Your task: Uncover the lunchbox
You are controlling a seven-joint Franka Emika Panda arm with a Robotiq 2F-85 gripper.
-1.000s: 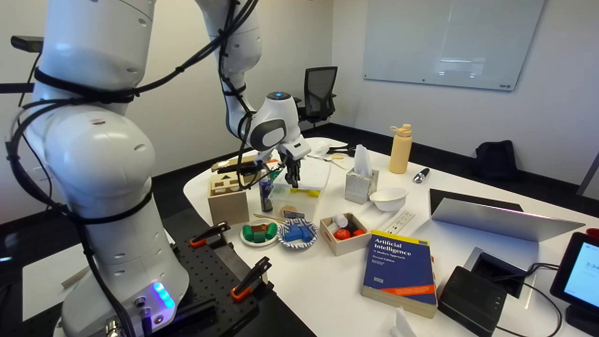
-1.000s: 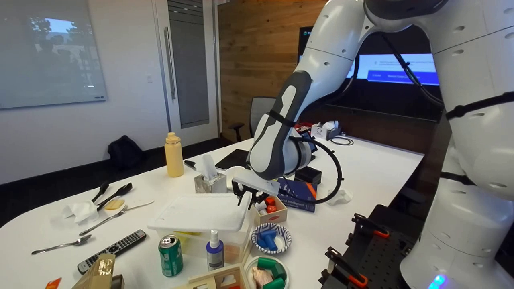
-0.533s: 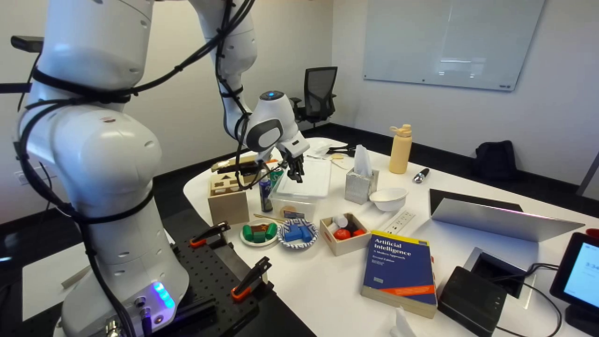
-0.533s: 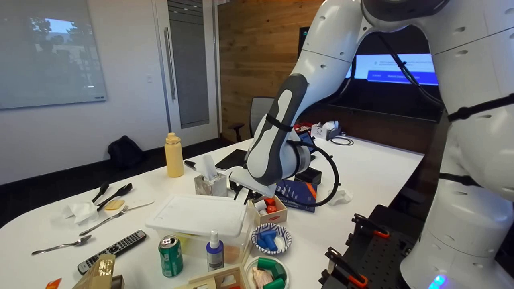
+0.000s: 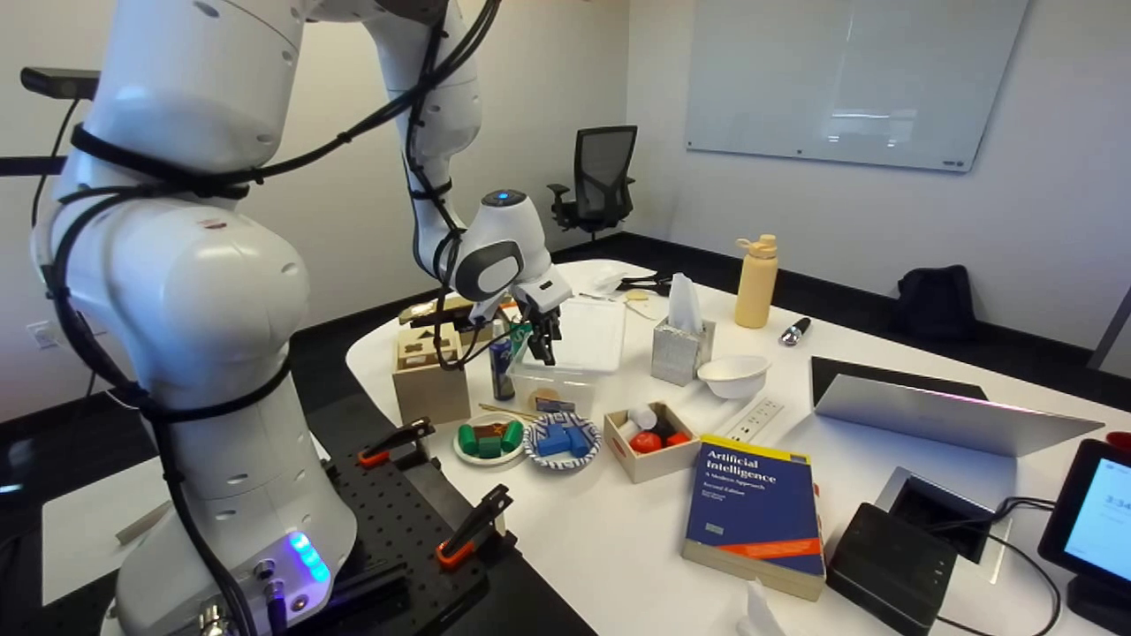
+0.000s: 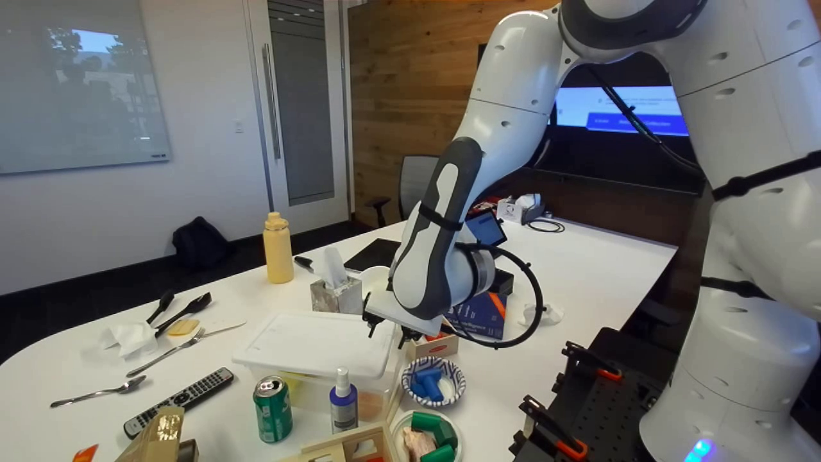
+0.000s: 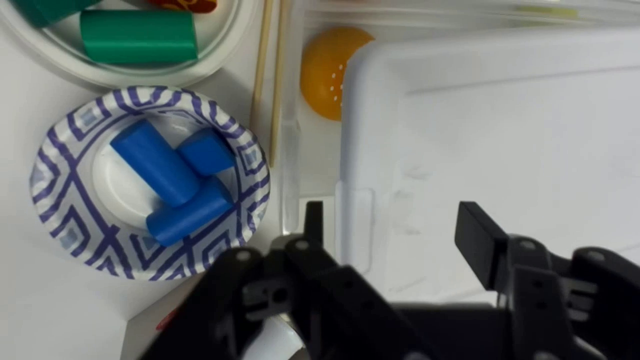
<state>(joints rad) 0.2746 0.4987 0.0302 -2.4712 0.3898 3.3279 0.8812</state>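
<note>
By the robot's base, black-and-orange clamps sit at the edge of a perforated black board. Just past it on the white counter are a plate of green blocks and, right beside it, a patterned bowl holding three blue blocks; next to the bowl is a wooden box with red pieces in it. Beyond these lies the lunchbox, a clear plastic tub, with chopsticks on the counter beside its near end. Its white lid lies over the top but, in the wrist view, stops short of the near wall, so part of an orange bun flecked with white shows past the lid's edge. The fingers are over that end, spread wide and holding nothing: from the wrist, one stands over the lid, the other past its edge, and whether either touches anything cannot be told. Beside the lunchbox a spray bottle and a green soda can stand upright, with a wooden shape sorter near the spray bottle. Farther out are a grey tissue box and a white bowl, then a yellow water bottle; past the counter come an office chair and a whiteboard.
</note>
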